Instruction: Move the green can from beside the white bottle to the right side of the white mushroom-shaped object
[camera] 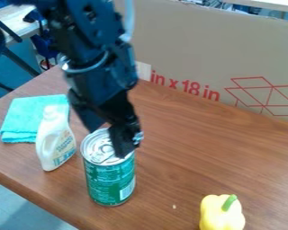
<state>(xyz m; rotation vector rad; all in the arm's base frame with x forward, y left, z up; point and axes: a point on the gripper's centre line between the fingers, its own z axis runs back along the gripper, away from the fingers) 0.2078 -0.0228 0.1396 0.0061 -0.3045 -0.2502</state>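
Camera view: a black arm (89,42) is seen coming in from the top, and its gripper (110,140) is held low over a green can (109,182).
Jaws: spread apart, with the far one partly hidden at the back of the can top and the near one seen in front of it. If the can is touched by them, it cannot be told.
Green can: stood upright on the brown table (200,157), left of the middle of the view. A shiny lid (97,150) with a pull ring is seen on top, and part of it is covered by the gripper.
White bottle: 1 white bottle (54,143) with a handle is stood up just beside the can, toward the left edge of the view.
Blue-green cloth: 1 folded cloth (25,114) is laid flat behind the bottle, and part of it is hidden by the bottle.
Yellow pepper: 1 pepper (220,215) with a green stem (230,202) is seen near the bottom edge, well apart from the can. Its low part is cut off.
Brown cardboard: 1 big sheet of cardboard (188,40) is stood along the back of the table, and red lines and print are seen on it.
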